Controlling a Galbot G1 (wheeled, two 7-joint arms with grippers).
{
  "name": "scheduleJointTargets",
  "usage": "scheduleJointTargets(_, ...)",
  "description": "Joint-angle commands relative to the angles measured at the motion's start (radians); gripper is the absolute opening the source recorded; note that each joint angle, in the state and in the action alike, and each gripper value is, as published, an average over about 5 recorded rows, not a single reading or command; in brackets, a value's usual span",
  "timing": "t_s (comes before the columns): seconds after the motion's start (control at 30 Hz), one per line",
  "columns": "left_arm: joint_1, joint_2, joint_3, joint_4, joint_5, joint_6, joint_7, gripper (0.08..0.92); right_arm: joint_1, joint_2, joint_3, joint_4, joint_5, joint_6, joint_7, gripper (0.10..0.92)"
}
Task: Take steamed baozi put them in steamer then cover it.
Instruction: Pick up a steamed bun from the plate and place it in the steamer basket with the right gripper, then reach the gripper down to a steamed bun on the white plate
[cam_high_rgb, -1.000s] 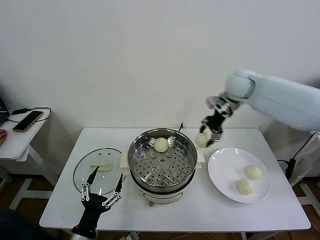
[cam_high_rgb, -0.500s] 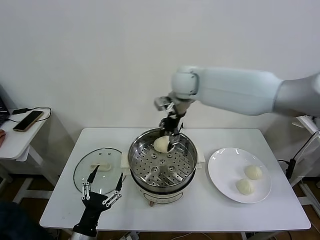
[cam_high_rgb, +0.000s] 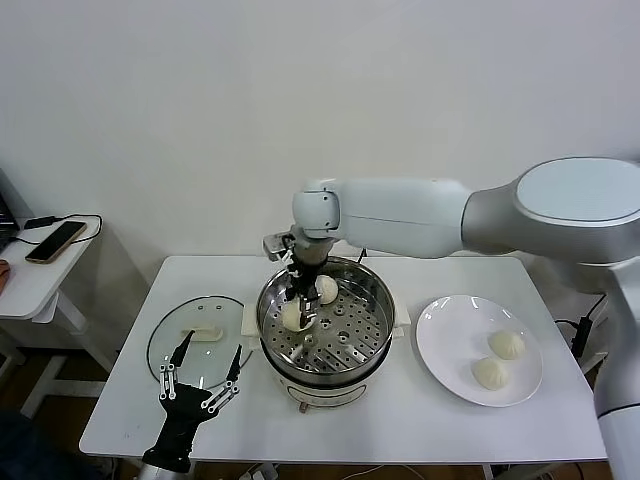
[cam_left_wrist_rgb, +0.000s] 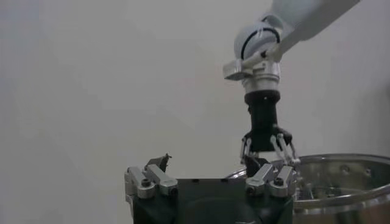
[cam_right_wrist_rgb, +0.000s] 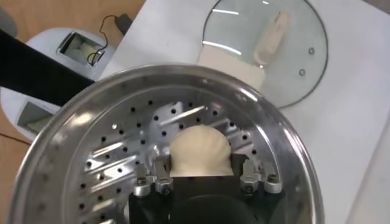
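A: Going left to right. Your left gripper (cam_high_rgb: 205, 372) is parked well above the near left of the desk (cam_high_rgb: 520, 420), just near of the glass lid (cam_high_rgb: 170, 340), fingers spread wide, holding nothing. Leave it there.

B: And the middle?

A: The steamer (cam_high_rgb: 375, 300) sits mid-desk with your right gripper (cam_high_rgb: 298, 310) reaching down into it from above, on the left part of the tray. The fingers are wide apart, clamped on a baozi (cam_high_rgb: 291, 316); the right wrist view shows the bun (cam_right_wrist_rgb: 200, 150) wedged between them just above the perforated tray (cam_right_wrist_rgb: 109, 164).

B: How do you want the release?

A: I'd say lower until the bun rests on the tray, then open gently so the soft dough isn't dragged or left sticking to a finger. Lift straight up and stay clear of the rim. Keep it apart from the second baozi (cam_high_rgb: 326, 289), which lies at the far side of the tray, very close to the held one.

B: How do the buns look?

A: Smooth, round, cream-white, with slight pleats on top. It looks squashy, so don't squeeze harder.

B: Right side?

A: White plate (cam_high_rgb: 440, 350) with two more baozi (cam_high_rgb: 506, 344) and (cam_high_rgb: 489, 373) waiting. Lid goes on last.
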Motion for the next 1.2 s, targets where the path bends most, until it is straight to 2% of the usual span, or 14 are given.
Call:
scheduleJointTargets(0.03, 0.0, 0.0, 0.0, 0.0, 0.0, 0.0, 0.0, 0.823, -0.041, 0.042, -0.005, -0.027, 0.009, -0.008, 0.043, 0.673)
scheduleJointTargets(0.23, 0.0, -0.001, -0.002, 0.001, 0.0, 0.0, -0.002, 0.823, -0.011, 0.003, 0.001, 0.011, -0.014, -0.007, 0.033, 0.797)
scheduleJointTargets(0.33, 0.0, -0.001, -0.003, 0.001, 0.0, 0.001, -0.003, 0.823, 0.031, -0.065, 0.014, 0.071, -0.043, -0.005, 0.005, 0.819)
scheduleJointTargets(0.53, -0.004, -0.003, 0.006, -0.004, 0.0, 0.005, -0.004, 0.823, 0.108, -0.335, 0.141, 0.24, -0.2, 0.04, -0.126, 0.823)
scheduleJointTargets(0.63, -0.006, -0.004, 0.009, -0.008, 0.001, 0.008, -0.004, 0.823, 0.12, -0.496, 0.228, 0.278, -0.283, 0.088, -0.221, 0.823)
scheduleJointTargets(0.9, -0.004, -0.006, 0.008, -0.013, 0.006, 0.012, -0.002, 0.823, 0.037, -0.859, 0.363, 0.215, -0.517, 0.241, -0.419, 0.823)
scheduleJointTargets(1.07, -0.002, -0.012, 0.018, -0.013, 0.012, 0.008, -0.002, 0.823, -0.156, -0.987, 0.444, 0.155, -0.637, 0.306, -0.421, 0.823)
scheduleJointTargets(1.2, -0.001, -0.02, 0.026, -0.013, 0.02, 0.008, -0.003, 0.823, -0.378, -1.029, 0.596, 0.101, -0.736, 0.353, -0.388, 0.823)
